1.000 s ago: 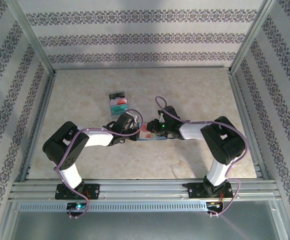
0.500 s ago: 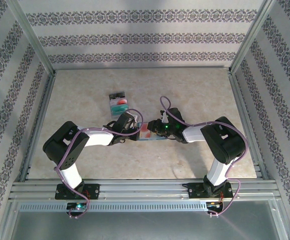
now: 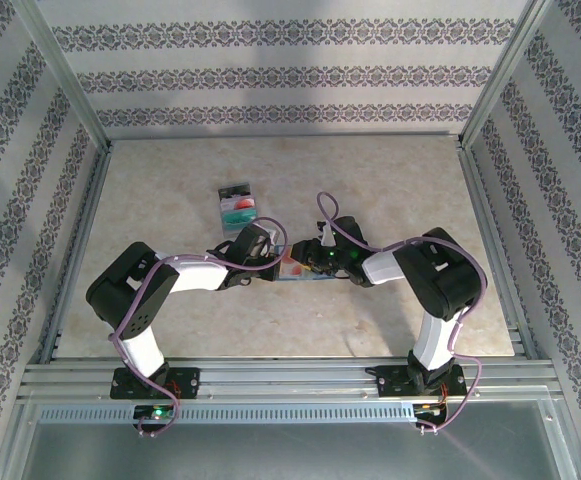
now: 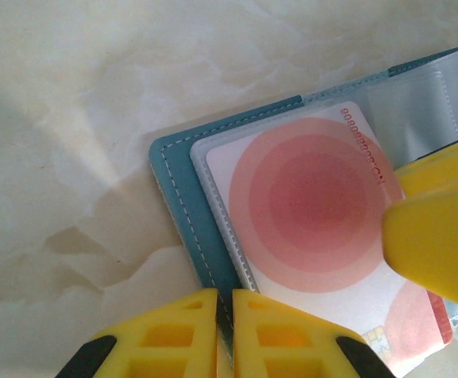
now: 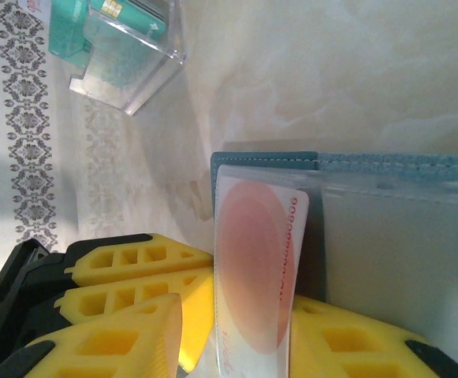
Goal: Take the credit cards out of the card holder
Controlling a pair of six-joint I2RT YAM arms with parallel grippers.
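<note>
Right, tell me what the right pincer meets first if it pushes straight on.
Probably the pink-and-white card between its fingers, then the card holder beyond; depth is unclear.

You have two arms on one table (image 3: 390,180): the left arm (image 3: 140,290) is based at 7 o'clock and the right arm (image 3: 440,280) at 5 o'clock. That gives you two grippers, the left gripper (image 4: 225,303) and the right gripper (image 5: 236,315), with two yellow fingers (image 4: 173,331) each. You have one teal card holder (image 4: 173,197), and one pink-and-white card (image 4: 307,197) at it. One clear box (image 5: 134,71) sits at 11 o'clock from the holder. The boxed cards (image 5: 130,17) show teal and red, but you can't count them.
</note>
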